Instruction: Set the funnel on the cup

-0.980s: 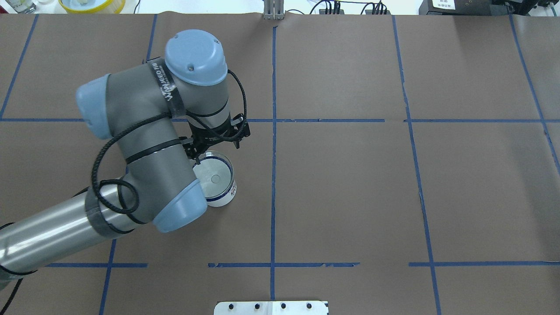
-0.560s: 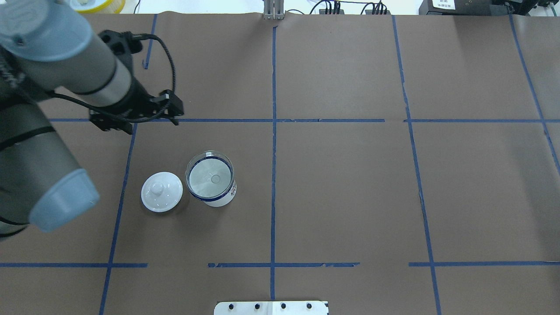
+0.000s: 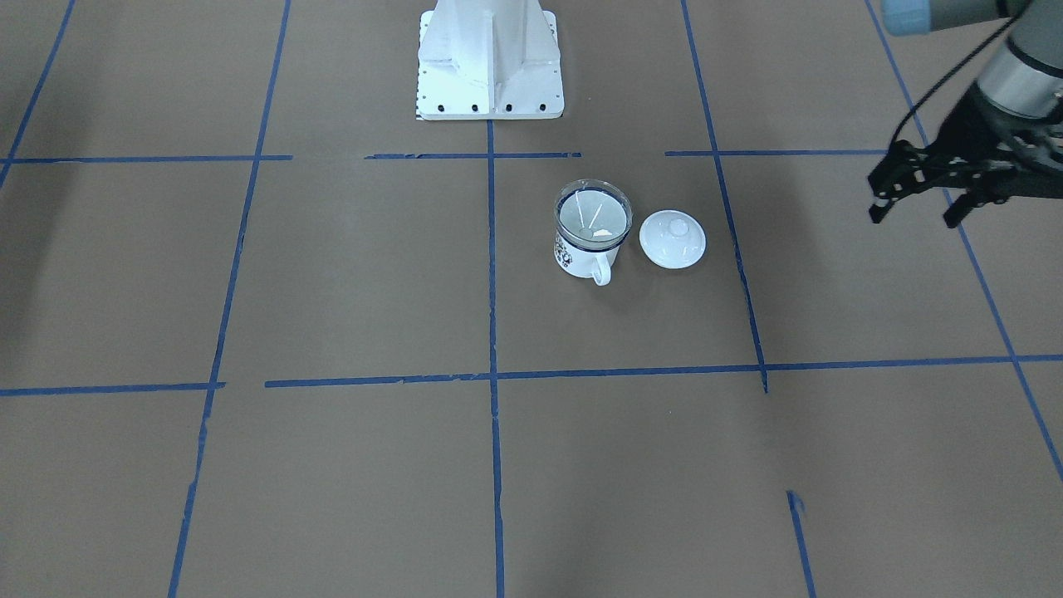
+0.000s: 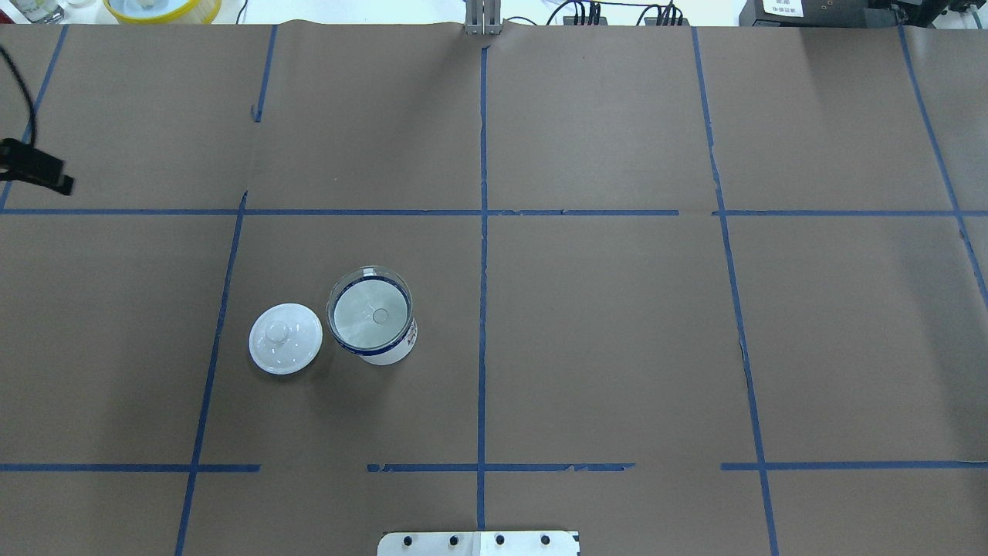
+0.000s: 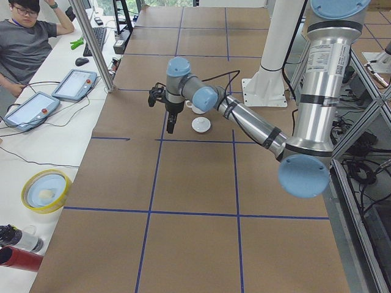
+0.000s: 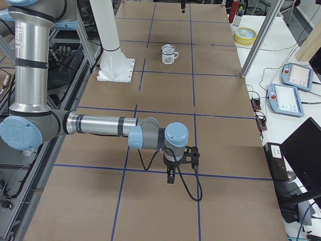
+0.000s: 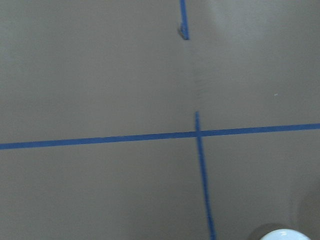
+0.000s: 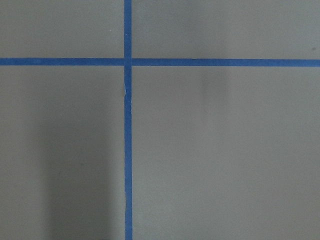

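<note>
Funnel seated in cup, bowl resting on rim, robot's-left half of table. Left gripper empty, jaws spread, well apart from cup. Right gripper: empty, jaws spread. Funnel likely light, stiff, slick; take by bowl rim.

The clear funnel sits upright in the mouth of the white enamel cup, its wide bowl on the dark blue rim; the cup stands upright just beside the white knobbed lid, dark pattern on its side
</note>
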You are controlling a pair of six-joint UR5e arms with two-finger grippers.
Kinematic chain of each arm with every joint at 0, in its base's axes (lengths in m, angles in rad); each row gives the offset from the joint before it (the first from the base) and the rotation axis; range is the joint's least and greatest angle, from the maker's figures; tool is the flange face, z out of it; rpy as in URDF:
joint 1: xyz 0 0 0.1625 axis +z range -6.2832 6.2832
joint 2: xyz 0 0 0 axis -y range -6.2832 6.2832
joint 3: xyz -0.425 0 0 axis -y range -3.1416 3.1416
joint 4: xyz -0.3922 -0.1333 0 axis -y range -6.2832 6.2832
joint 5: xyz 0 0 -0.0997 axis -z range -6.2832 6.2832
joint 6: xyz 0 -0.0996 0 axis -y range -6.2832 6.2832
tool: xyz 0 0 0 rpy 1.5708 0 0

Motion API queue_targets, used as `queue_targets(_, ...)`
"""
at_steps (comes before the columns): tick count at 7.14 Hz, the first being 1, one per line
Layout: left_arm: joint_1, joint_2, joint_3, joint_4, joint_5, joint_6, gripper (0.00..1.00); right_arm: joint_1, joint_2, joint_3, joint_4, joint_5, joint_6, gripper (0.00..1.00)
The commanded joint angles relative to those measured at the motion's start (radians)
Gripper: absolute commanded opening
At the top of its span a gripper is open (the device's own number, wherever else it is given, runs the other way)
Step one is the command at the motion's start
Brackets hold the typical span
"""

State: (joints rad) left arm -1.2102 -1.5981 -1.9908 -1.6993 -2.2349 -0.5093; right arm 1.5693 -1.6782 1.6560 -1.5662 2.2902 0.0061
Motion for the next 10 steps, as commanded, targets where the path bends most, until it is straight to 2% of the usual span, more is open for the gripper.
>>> queue_targets(1,-0.232,0.157,0.244,-0.211,-0.171,0.356,1.0,0.0,0.0,-0.001,0.0,0.0,0.0,1.0)
queue_targets(2,-0.303,0.176,0.301,-0.2,-0.181,0.441,1.0,0.0,0.0,0.001,0.0,0.0,0.0,1.0)
queue_targets(3,-0.331,0.213,0.305,-0.195,-0.181,0.445,1.0,0.0,0.0,0.001,0.0,0.0,0.0,1.0)
queue_targets(4,-0.415,0.216,0.316,-0.112,-0.181,0.445,1.0,0.0,0.0,-0.001,0.0,0.0,0.0,1.0)
queue_targets(5,-0.42,0.196,0.308,-0.018,-0.163,0.445,1.0,0.0,0.0,0.001,0.0,0.0,0.0,1.0)
queue_targets(7,-0.42,0.195,0.313,0.003,-0.163,0.445,1.0,0.0,0.0,-0.001,0.0,0.0,0.0,1.0)
queue_targets(9,-0.413,0.123,0.299,0.143,-0.16,0.446,1.0,0.0,0.0,0.001,0.0,0.0,0.0,1.0)
queue_targets(10,-0.413,0.118,0.293,0.145,-0.154,0.446,1.0,0.0,0.0,0.001,0.0,0.0,0.0,1.0)
